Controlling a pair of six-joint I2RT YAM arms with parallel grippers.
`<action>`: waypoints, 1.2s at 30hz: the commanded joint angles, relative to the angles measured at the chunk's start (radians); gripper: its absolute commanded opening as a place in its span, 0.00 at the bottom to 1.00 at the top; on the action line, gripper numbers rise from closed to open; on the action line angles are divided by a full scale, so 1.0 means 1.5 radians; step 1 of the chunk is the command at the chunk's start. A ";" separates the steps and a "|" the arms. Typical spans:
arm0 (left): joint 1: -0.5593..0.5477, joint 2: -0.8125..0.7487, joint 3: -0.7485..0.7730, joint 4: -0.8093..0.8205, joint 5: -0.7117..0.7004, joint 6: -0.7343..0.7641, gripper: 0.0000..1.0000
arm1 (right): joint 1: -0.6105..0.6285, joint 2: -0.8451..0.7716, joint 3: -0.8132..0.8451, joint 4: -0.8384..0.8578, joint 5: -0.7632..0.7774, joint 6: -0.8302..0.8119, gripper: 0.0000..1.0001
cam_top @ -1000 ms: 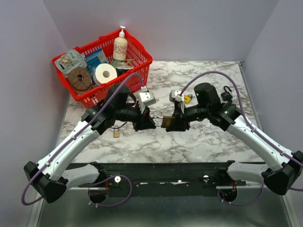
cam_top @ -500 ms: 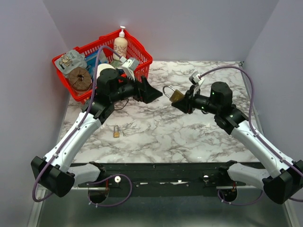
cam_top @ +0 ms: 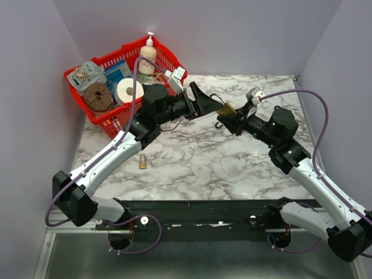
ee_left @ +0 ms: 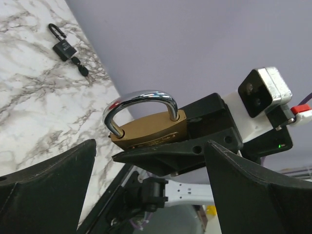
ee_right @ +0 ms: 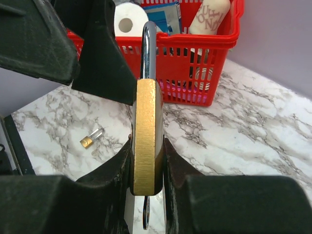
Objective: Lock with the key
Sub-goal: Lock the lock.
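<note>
Padlock (cam_top: 225, 108) is a brass block w/ a shiny silver shackle, and in the left wrist view both legs of the shackle run down into the body. It's up in the air over the marble table (cam_top: 192, 168), about mid-way across, towards the back. My right gripper (cam_top: 233, 119) has it. The jaws are only partway apart and pinch the flat brass sides, shackle sticking out past the fingertips. A bit of metal shows under the body in the right wrist view, and I can't tell if that's the key.

My left gripper (cam_top: 206, 103) is spread as wide as it goes w/ nothing in it. It's one finger each side, just short of the shackle, not touching afaict.

Also a red basket (cam_top: 174, 72) back left, a small brass lock (cam_top: 142, 163) on the table, and a black padlock (ee_left: 61, 45) far right.
</note>
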 commanded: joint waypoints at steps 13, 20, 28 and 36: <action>-0.037 0.036 -0.027 0.097 -0.051 -0.169 0.99 | 0.013 -0.004 0.006 0.124 -0.001 0.002 0.01; -0.058 0.053 -0.015 0.107 -0.049 -0.175 0.99 | 0.038 0.011 0.012 0.118 0.037 -0.021 0.01; -0.066 0.057 -0.020 0.078 -0.064 -0.182 0.88 | 0.060 0.027 0.033 0.095 0.103 -0.049 0.01; -0.067 0.063 -0.006 0.058 -0.072 -0.150 0.71 | 0.067 0.028 0.028 0.089 0.083 -0.045 0.01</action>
